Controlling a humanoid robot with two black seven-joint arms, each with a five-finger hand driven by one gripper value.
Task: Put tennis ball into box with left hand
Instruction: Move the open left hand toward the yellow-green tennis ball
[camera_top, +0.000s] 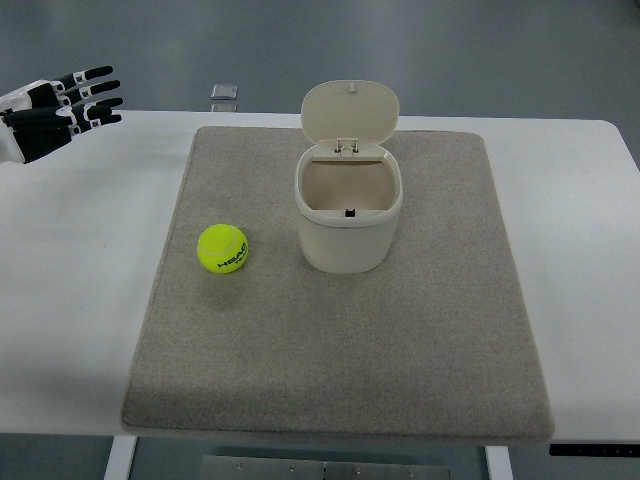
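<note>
One ball (222, 248) is lying left of the open box (348, 215); the left hand (62, 108) is hovering upper left, fingers spread, empty.

You see the tennis ball (223, 248) lying on the grey mat (340, 350), just beside the open-lidded box (348, 205), at its nine o'clock. Your left hand (62, 108) hovers at ten o'clock, fingers spread, well apart.

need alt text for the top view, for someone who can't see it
A yellow tennis ball lies on a grey mat just left of a cream box whose hinged lid stands open. The robot's left hand hovers at the far left edge over the white table, fingers extended and empty, well away from the ball.
</note>
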